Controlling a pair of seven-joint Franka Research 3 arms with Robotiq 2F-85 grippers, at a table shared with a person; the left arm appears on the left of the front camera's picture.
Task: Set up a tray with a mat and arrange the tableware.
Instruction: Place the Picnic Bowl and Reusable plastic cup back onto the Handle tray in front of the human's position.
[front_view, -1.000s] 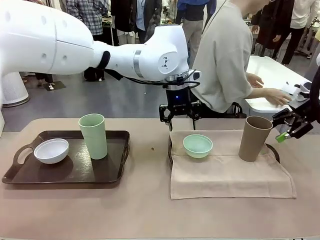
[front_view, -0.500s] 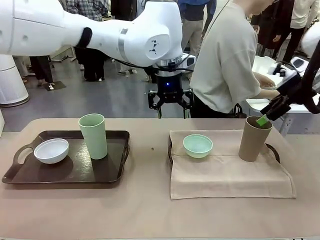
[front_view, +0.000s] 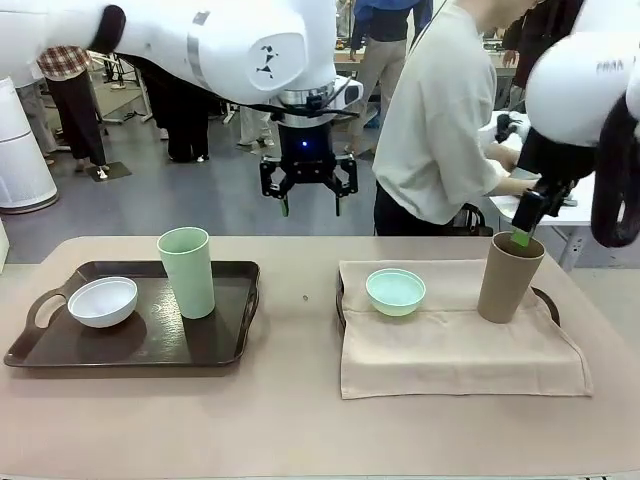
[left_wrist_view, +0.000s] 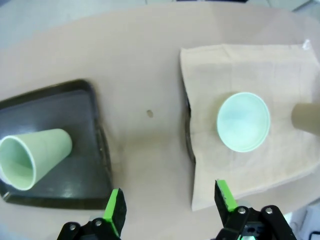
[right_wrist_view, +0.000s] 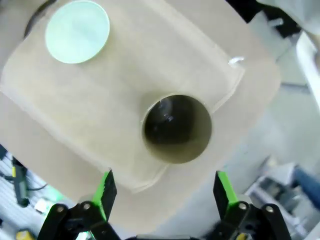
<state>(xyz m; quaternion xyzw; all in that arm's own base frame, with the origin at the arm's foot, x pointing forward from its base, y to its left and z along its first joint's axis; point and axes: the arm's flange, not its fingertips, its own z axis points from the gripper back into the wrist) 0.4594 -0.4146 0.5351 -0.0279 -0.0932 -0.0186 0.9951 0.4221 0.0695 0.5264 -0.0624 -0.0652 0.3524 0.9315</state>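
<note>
A beige mat (front_view: 450, 345) covers the right tray (front_view: 546, 300), with the mint green bowl (front_view: 395, 291) and the brown cup (front_view: 510, 277) standing on it. The white bowl (front_view: 102, 301) and the pale green cup (front_view: 187, 272) stand on the dark left tray (front_view: 150, 345). My left gripper (front_view: 308, 195) hangs open and empty high over the table's far middle; in its wrist view its gripper (left_wrist_view: 170, 205) looks down on the pale green cup (left_wrist_view: 35, 160) and the mint bowl (left_wrist_view: 243, 121). My right gripper (front_view: 522, 225) is open just above the brown cup's rim, with the brown cup (right_wrist_view: 176, 129) seen from above ahead of the open gripper (right_wrist_view: 162, 192).
A person (front_view: 440, 120) stands at the far side, turned toward a white table (front_view: 560, 215) at the right. Bare tabletop (front_view: 300, 330) lies between the two trays and along the near edge. A small dark speck (front_view: 306, 297) sits on it.
My left gripper has risen and moved left, away from the mat's far edge. My right gripper has come up and in from the right to above the brown cup.
</note>
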